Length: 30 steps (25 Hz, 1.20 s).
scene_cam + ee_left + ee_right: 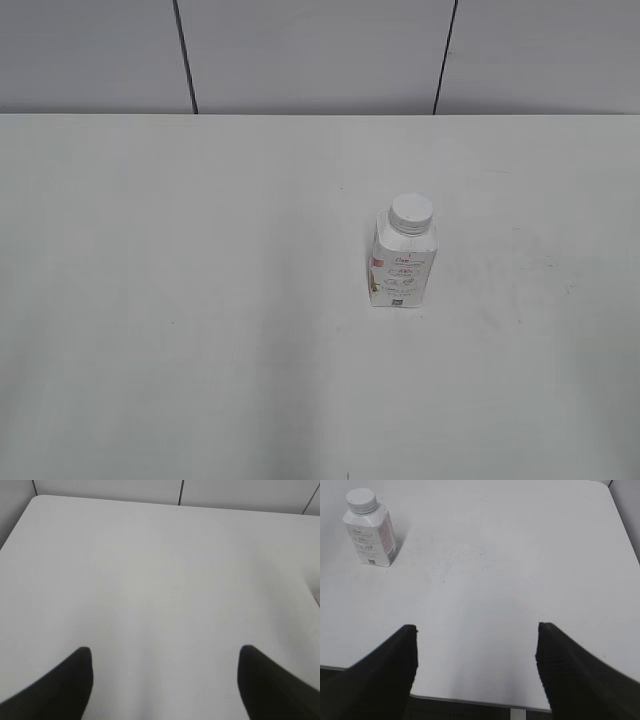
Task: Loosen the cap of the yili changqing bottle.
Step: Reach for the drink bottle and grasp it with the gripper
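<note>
Count: one yili changqing bottle (403, 260), one cap (412, 210), two grippers, one white table (180, 300). In the exterior view the bottle stands upright, right of centre in the frame, alone on the table; neither gripper appears in that view. Bottle body is white and squarish with rounded shoulders, a label with small red and dark print on the facing side, and what looks like a small dark code square near its base. The cap is round, white, ribbed at the edge, seated on the neck. In the right wrist view the bottle sits in the upper left of the frame, well apart from the right gripper (476, 667), whose two dark fingers are spread wide with nothing between them. The left gripper (165, 680) is likewise spread wide and holds nothing, over bare table.
</note>
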Each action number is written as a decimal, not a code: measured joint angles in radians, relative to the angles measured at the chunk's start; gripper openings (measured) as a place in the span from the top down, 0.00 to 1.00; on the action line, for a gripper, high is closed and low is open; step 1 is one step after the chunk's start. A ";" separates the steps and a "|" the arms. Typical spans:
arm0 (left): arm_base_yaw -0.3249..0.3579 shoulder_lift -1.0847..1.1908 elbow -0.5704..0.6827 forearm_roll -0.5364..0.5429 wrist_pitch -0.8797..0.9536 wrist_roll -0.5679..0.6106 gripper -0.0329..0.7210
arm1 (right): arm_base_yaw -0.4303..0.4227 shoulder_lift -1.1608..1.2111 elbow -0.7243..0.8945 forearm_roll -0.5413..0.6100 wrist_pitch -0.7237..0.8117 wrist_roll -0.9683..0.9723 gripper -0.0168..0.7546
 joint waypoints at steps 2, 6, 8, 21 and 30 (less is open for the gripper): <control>0.000 0.000 0.000 0.000 0.000 0.000 0.23 | 0.000 0.000 0.000 0.000 0.000 0.000 0.22; 0.000 0.000 0.000 0.000 0.000 0.000 0.23 | 0.000 0.000 0.000 0.000 0.000 0.000 0.22; 0.000 0.000 0.000 0.000 0.000 0.000 0.23 | 0.000 0.000 0.000 0.000 0.000 0.000 0.22; 0.000 0.025 -0.023 0.000 -0.054 0.073 0.23 | 0.000 0.000 0.000 0.000 0.000 0.000 0.22; -0.024 0.214 -0.044 0.000 -0.423 0.127 0.23 | 0.000 0.000 0.000 0.000 0.000 0.000 0.22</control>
